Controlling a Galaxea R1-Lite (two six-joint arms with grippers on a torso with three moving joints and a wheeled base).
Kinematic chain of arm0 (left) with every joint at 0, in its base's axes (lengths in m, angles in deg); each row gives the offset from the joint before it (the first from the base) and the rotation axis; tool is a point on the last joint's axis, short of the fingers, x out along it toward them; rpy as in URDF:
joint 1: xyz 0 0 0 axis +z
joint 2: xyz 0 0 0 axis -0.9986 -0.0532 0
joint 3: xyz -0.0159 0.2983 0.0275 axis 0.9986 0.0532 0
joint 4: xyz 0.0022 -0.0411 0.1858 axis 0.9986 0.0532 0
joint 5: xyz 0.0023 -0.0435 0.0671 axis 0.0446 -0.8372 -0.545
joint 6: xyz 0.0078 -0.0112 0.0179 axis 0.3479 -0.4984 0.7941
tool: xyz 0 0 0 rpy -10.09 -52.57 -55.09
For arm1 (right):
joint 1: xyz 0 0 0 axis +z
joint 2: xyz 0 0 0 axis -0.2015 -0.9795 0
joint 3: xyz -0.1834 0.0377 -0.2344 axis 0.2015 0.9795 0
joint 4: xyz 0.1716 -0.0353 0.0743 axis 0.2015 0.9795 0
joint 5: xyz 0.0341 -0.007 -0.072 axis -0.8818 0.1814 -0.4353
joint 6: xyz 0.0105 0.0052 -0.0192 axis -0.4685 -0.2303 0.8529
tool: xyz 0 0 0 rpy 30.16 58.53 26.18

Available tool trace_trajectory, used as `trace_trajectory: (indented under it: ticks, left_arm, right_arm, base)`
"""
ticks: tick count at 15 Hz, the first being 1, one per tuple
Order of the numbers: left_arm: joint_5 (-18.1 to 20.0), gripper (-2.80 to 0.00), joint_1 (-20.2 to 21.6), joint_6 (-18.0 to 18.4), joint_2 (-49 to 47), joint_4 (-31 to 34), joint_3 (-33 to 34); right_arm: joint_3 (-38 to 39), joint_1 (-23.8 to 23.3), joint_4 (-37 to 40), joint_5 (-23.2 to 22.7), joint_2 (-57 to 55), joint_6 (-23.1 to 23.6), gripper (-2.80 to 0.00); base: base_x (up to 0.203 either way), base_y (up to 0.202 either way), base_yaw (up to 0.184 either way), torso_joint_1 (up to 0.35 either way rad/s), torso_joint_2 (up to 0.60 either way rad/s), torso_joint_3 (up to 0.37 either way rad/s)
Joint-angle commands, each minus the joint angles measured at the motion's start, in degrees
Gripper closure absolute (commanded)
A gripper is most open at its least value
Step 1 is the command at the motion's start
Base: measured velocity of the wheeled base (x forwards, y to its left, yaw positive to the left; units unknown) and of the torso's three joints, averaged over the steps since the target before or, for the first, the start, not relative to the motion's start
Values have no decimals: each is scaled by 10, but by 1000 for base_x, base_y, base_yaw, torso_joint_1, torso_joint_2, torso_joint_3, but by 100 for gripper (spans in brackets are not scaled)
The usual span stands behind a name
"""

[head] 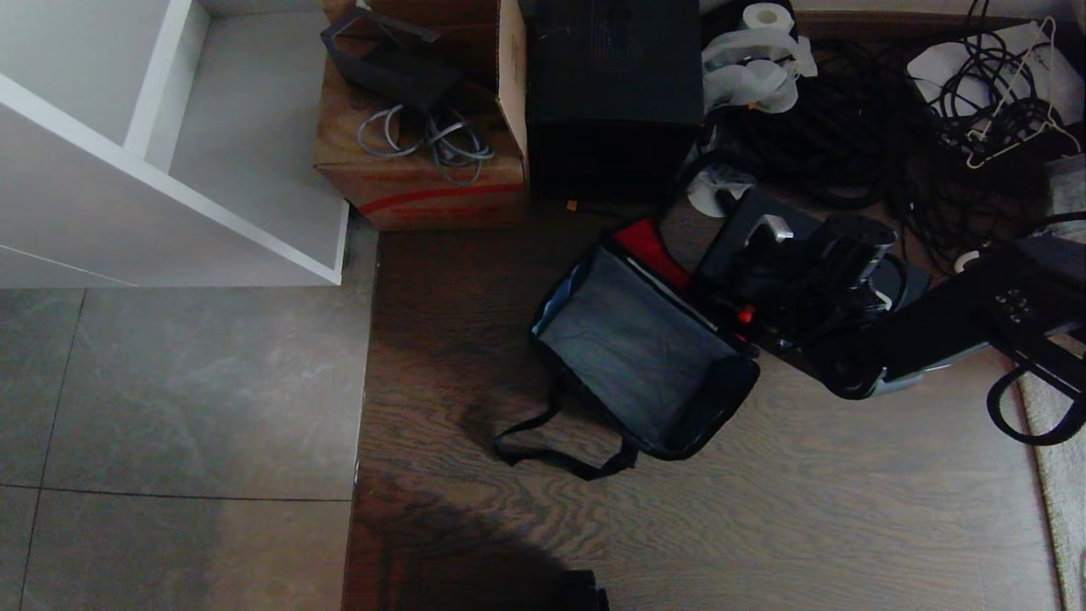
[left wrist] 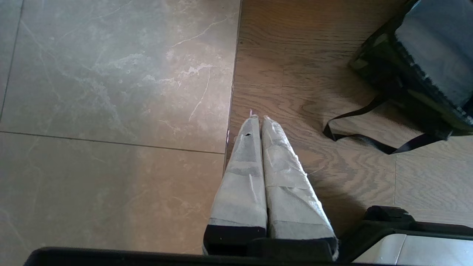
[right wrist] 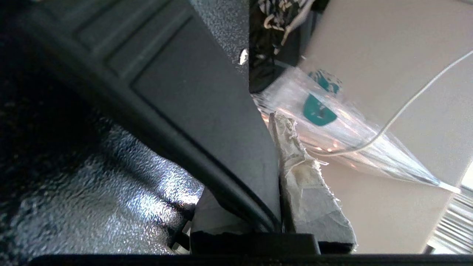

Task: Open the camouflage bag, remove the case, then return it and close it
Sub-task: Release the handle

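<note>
Dark brown wood-grain plank floor meeting grey marbled stone tiles along a straight seam; white open shelving unit standing on the tiles; pale carpet edge bordering the planks; soft daylight brightens the tiles.

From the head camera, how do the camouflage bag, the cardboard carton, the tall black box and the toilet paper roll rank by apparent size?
1. Camouflage bag, lying open
2. Cardboard carton and tall black box: look about alike, both cut off by the picture's top edge
3. Toilet paper roll, plainly smallest

Pebbled glossy black case, grey cloth-lined camouflage bag, wood-grain floor
</note>
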Motion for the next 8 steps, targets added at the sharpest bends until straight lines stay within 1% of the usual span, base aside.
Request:
trace_trajectory:
  ticks: [1, 8]
  left_arm:
    - [0, 0, 0, -1, 0, 0, 6]
    - [0, 0, 0, -1, 0, 0, 6]
  right_arm:
    - [1, 3, -5, 3, -8, -12, 0]
    - [-46, -45, -1, 2, -62, -40, 0]
  base:
    - [0, 0, 0, 0, 0, 0]
    - [0, 0, 0, 0, 0, 0]
